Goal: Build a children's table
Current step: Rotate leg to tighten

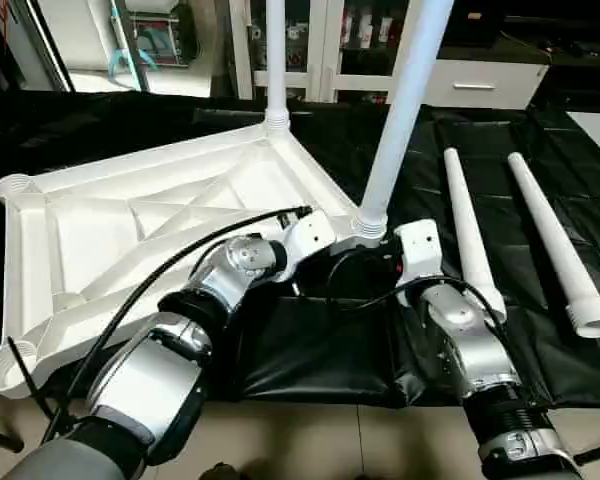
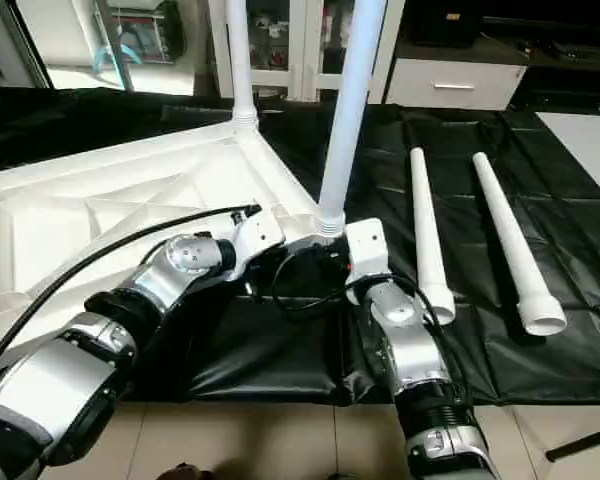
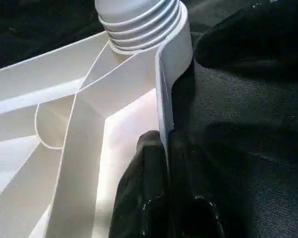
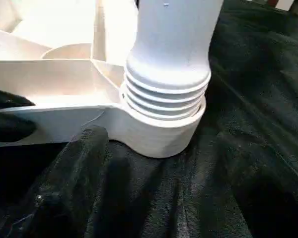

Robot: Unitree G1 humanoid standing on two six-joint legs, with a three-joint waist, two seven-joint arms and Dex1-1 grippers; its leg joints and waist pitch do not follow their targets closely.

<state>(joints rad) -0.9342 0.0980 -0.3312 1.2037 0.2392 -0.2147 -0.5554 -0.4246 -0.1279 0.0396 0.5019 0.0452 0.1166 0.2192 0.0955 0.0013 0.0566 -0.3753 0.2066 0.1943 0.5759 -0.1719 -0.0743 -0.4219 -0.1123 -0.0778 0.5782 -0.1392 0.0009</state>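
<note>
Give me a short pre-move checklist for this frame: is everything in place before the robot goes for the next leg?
1. Left gripper pinched on the tabletop rim wall: ok, one finger on each side of the wall.
2. Right gripper free of the near leg: ok, open, fingers apart below the socket.
3. Near leg fully screwed in: not ok, several thread rings show above the socket.
4. Far leg seated upright: ok as far as visible.
5. Two loose legs lying on the black sheet at the robot's right: ok.
6. Empty corner sockets unobstructed: ok.

Left pincer (image 3: 166, 163) clamped shut, right pincer (image 1: 395, 290) half open.
</note>
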